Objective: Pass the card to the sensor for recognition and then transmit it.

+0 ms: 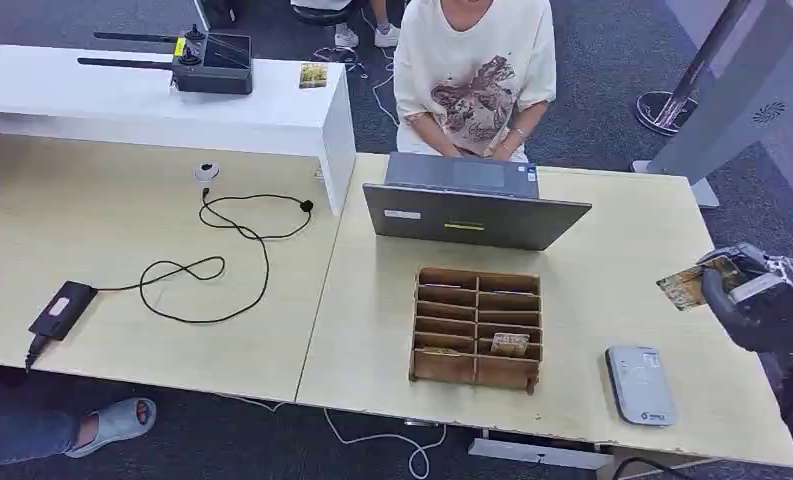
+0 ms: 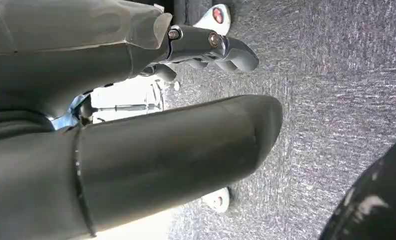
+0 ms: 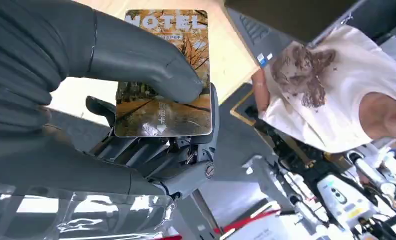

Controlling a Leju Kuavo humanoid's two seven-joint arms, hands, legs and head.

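Card [image 3: 163,75] is pinched under the thumb of the right hand [image 1: 762,300]; sensor [image 1: 640,384] lies on the worktop [image 1: 612,270], nearer and left of it.

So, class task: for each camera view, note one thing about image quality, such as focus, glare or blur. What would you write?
Head view: even light, table sharp, right hand soft at the edge. Left wrist view: left hand close and blurred, carpet grainy. Right wrist view: card readable, with glare low on it; person soft.
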